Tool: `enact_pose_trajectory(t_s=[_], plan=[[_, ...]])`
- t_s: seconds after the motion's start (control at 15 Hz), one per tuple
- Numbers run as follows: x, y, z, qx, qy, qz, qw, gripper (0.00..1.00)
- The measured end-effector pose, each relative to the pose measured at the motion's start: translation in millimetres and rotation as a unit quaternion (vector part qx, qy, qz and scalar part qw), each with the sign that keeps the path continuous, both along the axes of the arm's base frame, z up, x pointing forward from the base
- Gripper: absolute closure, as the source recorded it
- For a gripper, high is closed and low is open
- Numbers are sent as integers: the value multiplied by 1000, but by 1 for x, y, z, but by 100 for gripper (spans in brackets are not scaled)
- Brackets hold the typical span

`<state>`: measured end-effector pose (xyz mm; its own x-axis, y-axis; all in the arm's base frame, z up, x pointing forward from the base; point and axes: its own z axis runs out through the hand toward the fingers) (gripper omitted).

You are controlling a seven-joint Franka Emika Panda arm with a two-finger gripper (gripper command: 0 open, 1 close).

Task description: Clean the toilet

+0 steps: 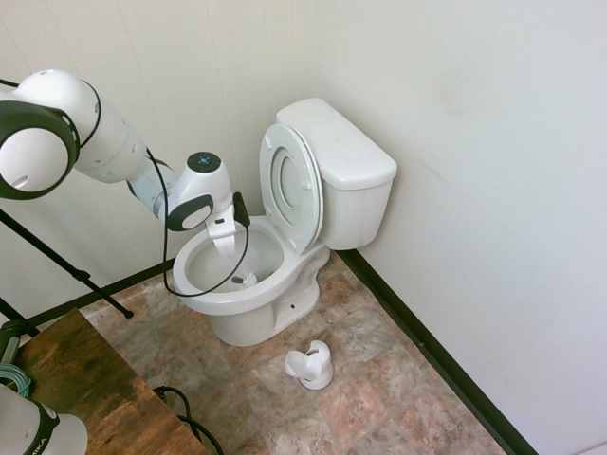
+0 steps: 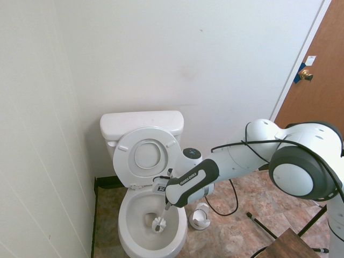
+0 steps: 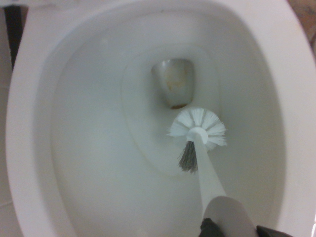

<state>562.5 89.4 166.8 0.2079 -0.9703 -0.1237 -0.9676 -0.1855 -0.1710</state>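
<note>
White fixtures against brown patterned floor tiles

The toilet [image 1: 332, 180] is glossy white all over, tank, raised lid and bowl alike; in the wrist view its drain opening [image 3: 173, 82] looks grey with yellowish-brown staining. The brush [image 3: 198, 129] inside the bowl has white bristles and a white handle, with a grey tuft just under the head. The brush holder [image 1: 311, 365] on the floor is white too. The floor [image 1: 379, 398] is tiled in mottled brown, tan and pinkish tones. The walls [image 2: 215, 54] are off-white, edged by a black baseboard [image 1: 427, 346]. The door [image 2: 322, 86] is reddish-brown wood with a brass-coloured knob [image 2: 305, 74]. The arm is white with black joint bands.
</note>
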Motion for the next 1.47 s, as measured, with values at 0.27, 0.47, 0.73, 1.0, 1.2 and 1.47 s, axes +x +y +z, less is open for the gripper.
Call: enact_pose_trajectory(t_s=[0.27, 0.47, 0.73, 1.0, 1.2, 1.47], plan=[[45, -35, 10, -3, 2, -20, 1000, 100], [90, -28, 14, -10, -2, -16, 1000, 100], [133, 19, 30, -16, -11, 5, 1000, 100], [151, 71, 38, -26, -14, 33, 999, 100], [150, 89, 39, -31, -15, 42, 998, 100], [135, 87, 80, -49, -28, 44, 997, 100]])
